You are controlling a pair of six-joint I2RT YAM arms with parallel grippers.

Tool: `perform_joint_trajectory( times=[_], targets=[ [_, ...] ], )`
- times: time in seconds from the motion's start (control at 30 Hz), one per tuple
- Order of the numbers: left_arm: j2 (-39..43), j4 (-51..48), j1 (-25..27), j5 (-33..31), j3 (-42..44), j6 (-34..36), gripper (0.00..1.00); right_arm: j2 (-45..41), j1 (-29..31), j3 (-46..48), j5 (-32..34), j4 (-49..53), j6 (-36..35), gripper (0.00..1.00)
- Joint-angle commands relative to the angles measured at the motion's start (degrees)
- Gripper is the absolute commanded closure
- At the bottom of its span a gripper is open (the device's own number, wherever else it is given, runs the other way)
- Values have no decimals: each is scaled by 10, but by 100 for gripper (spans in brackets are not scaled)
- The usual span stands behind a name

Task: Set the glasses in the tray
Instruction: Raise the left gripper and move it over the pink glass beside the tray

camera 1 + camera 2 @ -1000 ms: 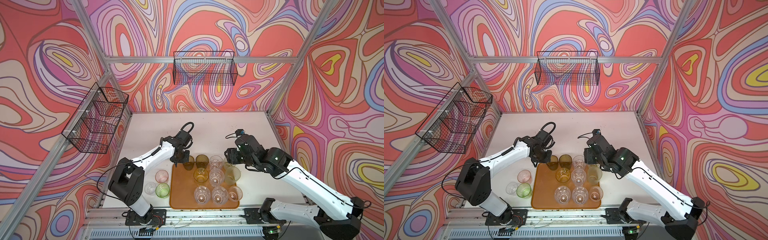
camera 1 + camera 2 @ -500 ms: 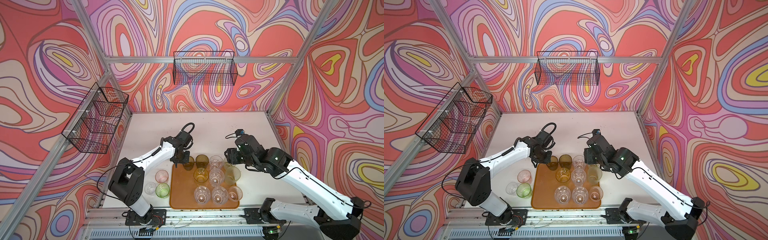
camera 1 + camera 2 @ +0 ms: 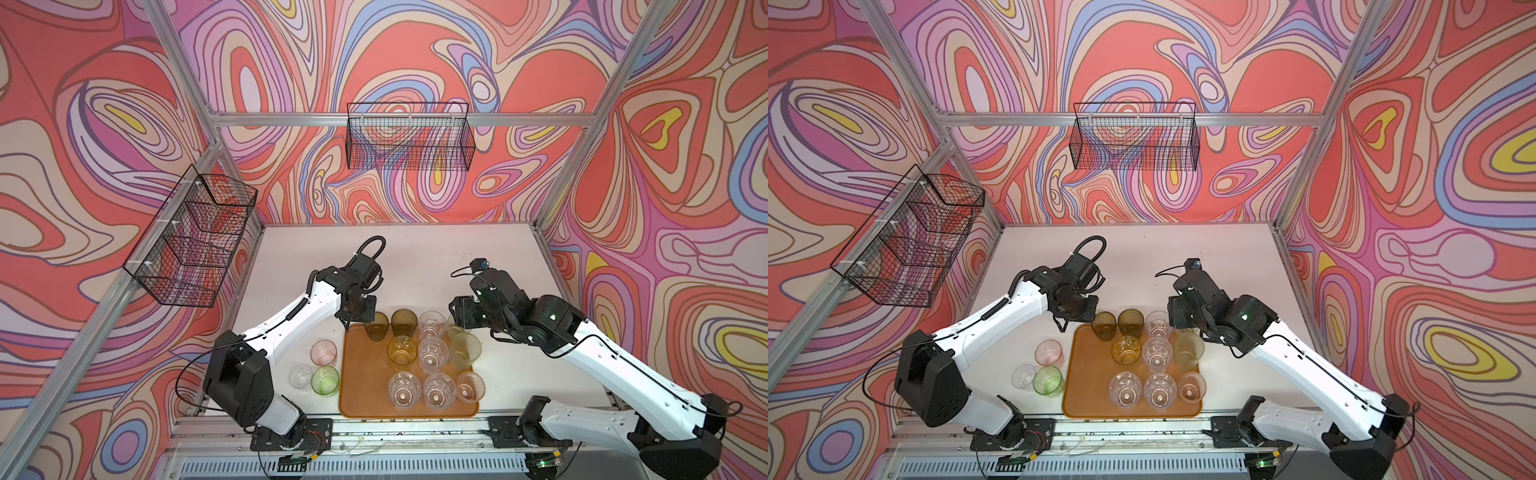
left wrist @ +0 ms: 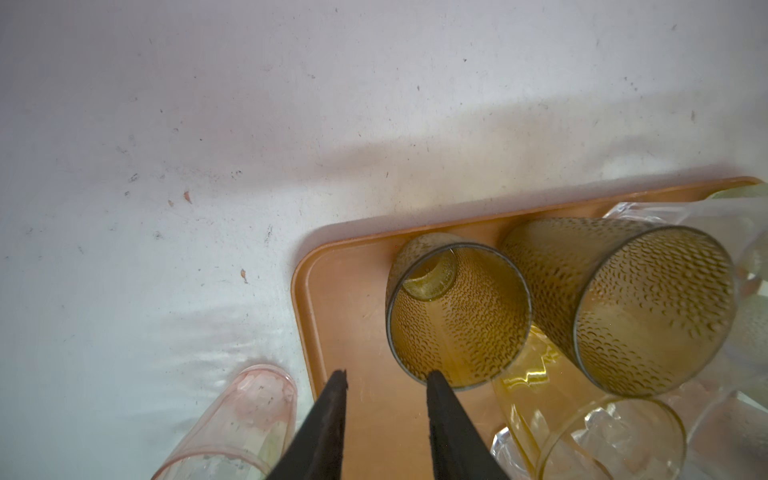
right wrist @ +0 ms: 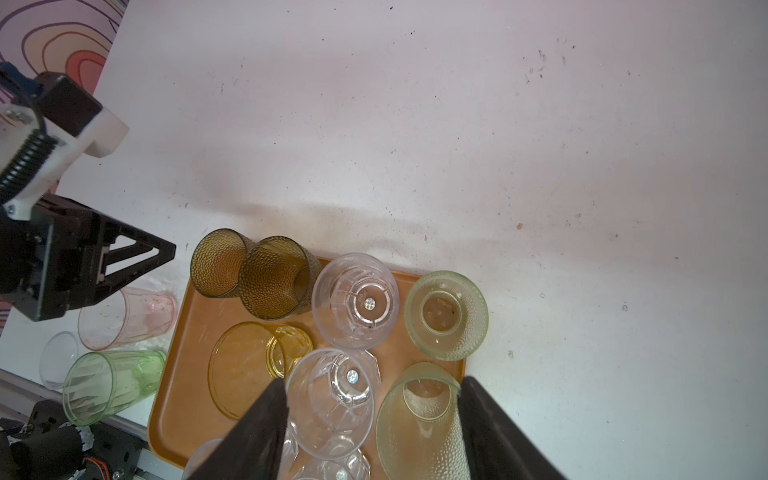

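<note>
Glasses (image 3: 432,353) sit packed tight on the tray (image 3: 362,386), likely saving room for more; your left gripper (image 4: 386,374) gapes empty by its corner olive-brown tumbler (image 4: 457,316), your right gripper (image 5: 374,384) likewise.

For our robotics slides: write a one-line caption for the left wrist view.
Open left gripper beside a dark olive tumbler in a corner of the orange tray.

Dimpled olive-brown tumbler (image 4: 457,316) gleamed on a smooth plastic tray (image 4: 345,299)
Just ahead of the matt black jaws of the left gripper (image 4: 386,374), its see-through wall was glossy and pebbled; the pink tumbler (image 4: 245,415) beside them looked patterned, the white tabletop (image 4: 208,124) dull, speckled.
</note>
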State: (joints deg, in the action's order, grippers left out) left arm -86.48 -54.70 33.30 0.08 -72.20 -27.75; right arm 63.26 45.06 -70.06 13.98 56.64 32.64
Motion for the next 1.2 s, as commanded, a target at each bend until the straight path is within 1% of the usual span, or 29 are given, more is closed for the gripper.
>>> perform_joint_trajectory(
  times=[0.0,0.17,0.47,0.83,1.0,1.17],
  targets=[
    [25,-61,-8,-8,-15,-11,64,-1,-2,-3,7,6,2,33],
    [48,-112,-25,-20,-18,-11,64,0,-2,-1,7,1,-1,33],
    [107,-151,-52,-17,32,-32,65,4,-2,4,0,-13,-4,33],
    [156,-197,-141,4,83,-42,65,14,-1,1,-7,-13,-7,33],
    [165,-198,-162,-3,109,-54,65,20,-2,0,-10,-15,-8,32],
    [173,-186,-191,9,134,-53,66,24,-1,-1,-12,-14,-9,33]
  ],
)
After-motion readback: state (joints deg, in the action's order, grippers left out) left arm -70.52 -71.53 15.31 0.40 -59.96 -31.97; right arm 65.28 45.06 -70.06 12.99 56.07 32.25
